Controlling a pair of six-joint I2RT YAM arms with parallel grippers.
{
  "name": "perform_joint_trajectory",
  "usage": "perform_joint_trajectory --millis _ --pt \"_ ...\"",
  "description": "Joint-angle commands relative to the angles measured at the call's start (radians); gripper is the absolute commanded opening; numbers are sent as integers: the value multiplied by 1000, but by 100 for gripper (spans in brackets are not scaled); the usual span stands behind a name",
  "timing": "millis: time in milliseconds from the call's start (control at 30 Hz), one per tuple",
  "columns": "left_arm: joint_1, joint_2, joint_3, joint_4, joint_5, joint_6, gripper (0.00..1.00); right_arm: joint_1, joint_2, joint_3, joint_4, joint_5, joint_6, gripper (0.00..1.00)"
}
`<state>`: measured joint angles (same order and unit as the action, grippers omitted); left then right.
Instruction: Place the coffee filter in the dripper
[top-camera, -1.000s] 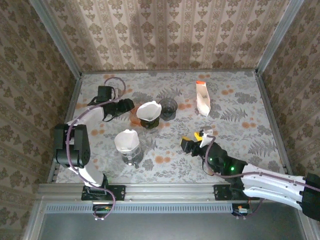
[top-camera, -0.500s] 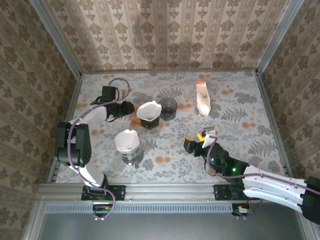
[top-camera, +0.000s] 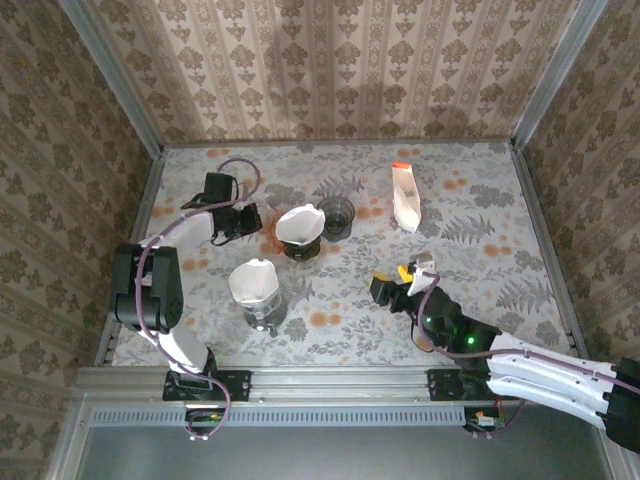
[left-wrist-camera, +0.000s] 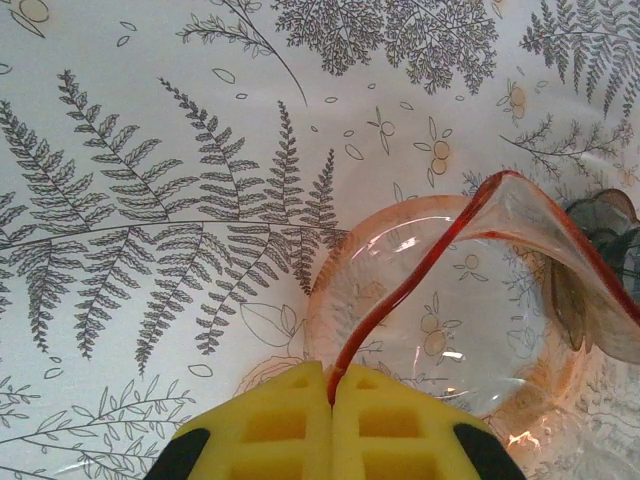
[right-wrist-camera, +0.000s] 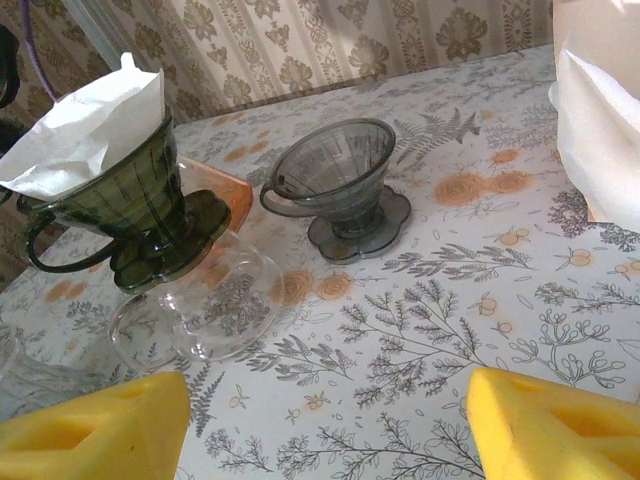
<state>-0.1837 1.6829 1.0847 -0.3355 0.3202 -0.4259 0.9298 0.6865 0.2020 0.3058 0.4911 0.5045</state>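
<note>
Over at the far left of the worktop (top-camera: 480, 250): left pincer (left-wrist-camera: 331, 385), yellow pads pressed flat together, pinching the thin orange rim of an orange-tinted glass dripper (left-wrist-camera: 440, 320). Just right of that, from above: dark green dripper (right-wrist-camera: 130, 215) standing on its own base, white coffee filter (right-wrist-camera: 90, 135) seated inside, paper edge poking above the rim. Further right, just beside it: another dripper (right-wrist-camera: 340, 175), smoky grey, upright on its own flat base, bare inside. Nearer the arm bases: another white filter (top-camera: 253, 282) opened out in a clear glass holder (top-camera: 266, 316). Toward the far right: white pack of filters (top-camera: 405, 200) with an orange tab, upright on the worktop. Near the middle, low over the leaf print: right pincer (right-wrist-camera: 330, 420), yellow fingers spread wide, gripping nothing, well apart from both dark drippers.
</note>
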Motion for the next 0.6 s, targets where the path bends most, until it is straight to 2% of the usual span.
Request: perform_joint_trajectory --millis 0,433,567 --pt "6 -7 28 -51 -33 12 0 -7 -17 -18 -13 17 12 75" --pt "78 -134 45 -180 -166 41 0 -12 -31 -26 -18 20 19 75" --pt "125 -191 27 -212 -163 41 0 -13 -33 -26 -18 20 20 75"
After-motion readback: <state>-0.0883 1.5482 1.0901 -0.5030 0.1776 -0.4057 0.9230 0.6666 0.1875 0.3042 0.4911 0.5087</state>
